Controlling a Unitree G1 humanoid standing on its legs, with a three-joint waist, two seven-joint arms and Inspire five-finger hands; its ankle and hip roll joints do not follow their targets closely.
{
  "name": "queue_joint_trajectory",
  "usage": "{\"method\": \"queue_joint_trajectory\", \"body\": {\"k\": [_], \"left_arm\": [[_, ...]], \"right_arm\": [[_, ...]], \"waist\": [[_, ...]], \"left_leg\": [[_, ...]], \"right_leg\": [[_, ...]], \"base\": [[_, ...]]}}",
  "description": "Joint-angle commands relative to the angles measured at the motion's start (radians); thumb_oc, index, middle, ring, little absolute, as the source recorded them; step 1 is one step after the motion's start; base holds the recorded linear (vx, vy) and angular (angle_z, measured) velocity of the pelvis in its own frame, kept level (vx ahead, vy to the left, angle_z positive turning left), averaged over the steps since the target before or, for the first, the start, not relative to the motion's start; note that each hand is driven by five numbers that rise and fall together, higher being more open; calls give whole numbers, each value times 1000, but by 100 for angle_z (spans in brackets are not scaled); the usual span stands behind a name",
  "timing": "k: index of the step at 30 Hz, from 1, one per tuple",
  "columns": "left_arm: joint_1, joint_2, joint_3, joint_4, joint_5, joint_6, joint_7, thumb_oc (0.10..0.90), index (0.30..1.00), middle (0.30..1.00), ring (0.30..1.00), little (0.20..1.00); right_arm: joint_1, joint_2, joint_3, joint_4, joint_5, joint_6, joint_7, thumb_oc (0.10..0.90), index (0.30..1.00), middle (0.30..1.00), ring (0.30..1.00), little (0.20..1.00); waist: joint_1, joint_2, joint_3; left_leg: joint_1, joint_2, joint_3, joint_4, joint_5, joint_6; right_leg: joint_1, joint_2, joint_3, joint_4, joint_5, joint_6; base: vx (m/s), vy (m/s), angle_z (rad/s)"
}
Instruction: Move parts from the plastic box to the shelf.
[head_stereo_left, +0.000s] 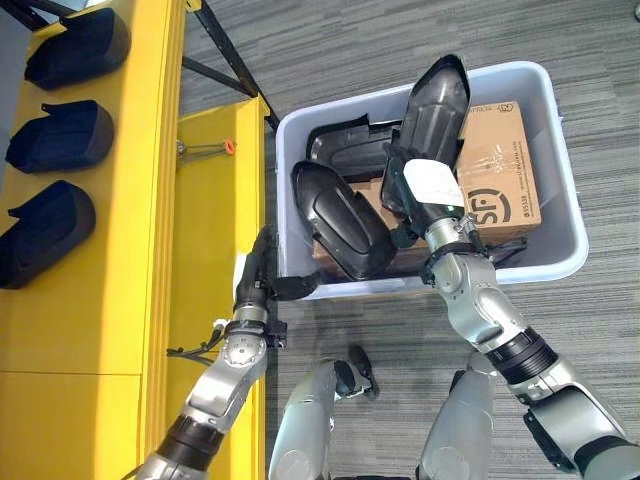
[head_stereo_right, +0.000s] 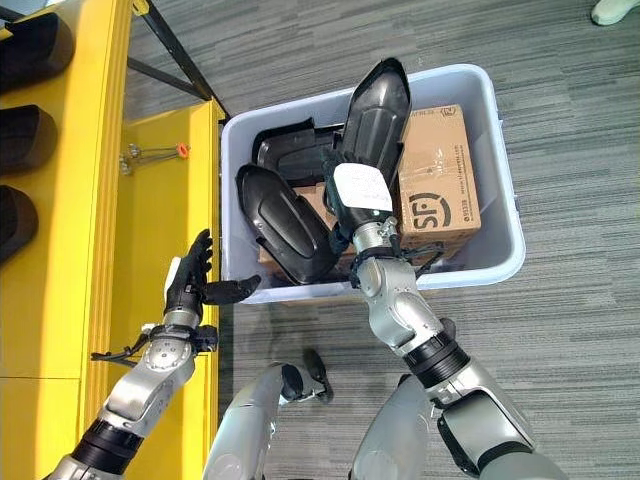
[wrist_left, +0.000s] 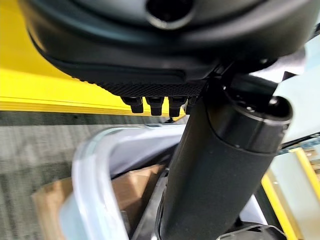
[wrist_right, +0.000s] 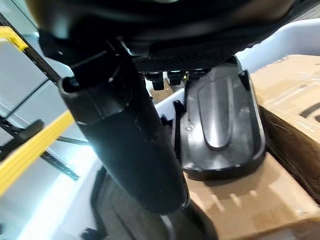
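Three black parts sit on the yellow shelf as the right hand is open over a black part in the plastic box; the left hand, fingers spread, hovers beside it.

You have black parts in a pale grey plastic box. The shelf is yellow, the carton brown.

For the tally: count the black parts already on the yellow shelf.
3, in a column on the yellow shelf in the left eye view: far part, middle part, near part. More may sit beyond the view's edge.
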Motion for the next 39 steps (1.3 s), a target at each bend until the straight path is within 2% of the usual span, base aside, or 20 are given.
{"method": "queue_joint_trajectory", "body": {"k": [1, 7, 17, 24, 28, 34, 37, 39], "left_arm": [[-9, 41, 80, -164, 54, -153, 4, 900, 1000, 1000, 1000, 1000], [0, 40, 75, -120, 41, -204, -8, 900, 1000, 1000, 1000, 1000], [8, 35, 79, -42, 3, -276, -32, 900, 1000, 1000, 1000, 1000], [10, 39, 77, -31, -10, -290, -36, 900, 1000, 1000, 1000, 1000], [6, 30, 58, -17, -12, -309, -35, 900, 1000, 1000, 1000, 1000], [13, 30, 41, -29, -21, -313, -29, 900, 1000, 1000, 1000, 1000], [15, 31, 40, -36, -20, -309, -25, 900, 1000, 1000, 1000, 1000], [23, 34, 43, -41, -20, -312, -25, 900, 1000, 1000, 1000, 1000]], "right_arm": [[-147, -24, 31, -84, -89, -28, -92, 900, 1000, 1000, 1000, 1000], [-150, -37, 44, -27, -80, -19, -146, 900, 1000, 1000, 1000, 1000], [-155, -70, 55, 52, -77, -56, -172, 900, 1000, 1000, 1000, 1000], [-169, -77, 67, 89, -63, -29, -178, 900, 1000, 1000, 1000, 1000], [-198, -70, 94, 158, -56, -49, -237, 900, 1000, 1000, 1000, 1000], [-229, -63, 116, 176, -73, -81, -269, 900, 1000, 1000, 1000, 1000], [-236, -63, 118, 159, -92, -77, -263, 900, 1000, 1000, 1000, 1000], [-246, -67, 122, 147, -109, -103, -280, 900, 1000, 1000, 1000, 1000]], "waist": [[33, 66, -5], [29, 77, -5], [12, 104, -5], [11, 116, -5], [17, 128, -5], [27, 142, -5], [29, 142, -5], [35, 142, -5]], "left_leg": [[144, -88, -96, -202, 1, -22], [137, -93, -91, -203, 3, -19], [139, -103, -80, -208, 6, -15], [132, -106, -78, -208, 10, -14], [130, -113, -82, -212, 15, -14], [136, -121, -88, -211, 17, -14], [136, -122, -90, -210, 16, -14], [137, -120, -89, -209, 15, -15]], "right_leg": [[-29, 0, 16, 84, -51, 41], [-40, -2, 22, 84, -50, 38], [-57, -6, 45, 87, -52, 33], [-68, -7, 53, 92, -56, 30], [-69, -13, 53, 87, -51, 29], [-60, -27, 50, 85, -46, 29], [-57, -30, 49, 83, -45, 30], [-54, -36, 44, 83, -43, 32]], "base": [[-13, 42, 1], [-9, 40, 1], [8, 55, -5], [-11, 19, -2], [-16, 11, 1], [3, 7, 0], [12, 5, 4], [21, 3, 4]]}}
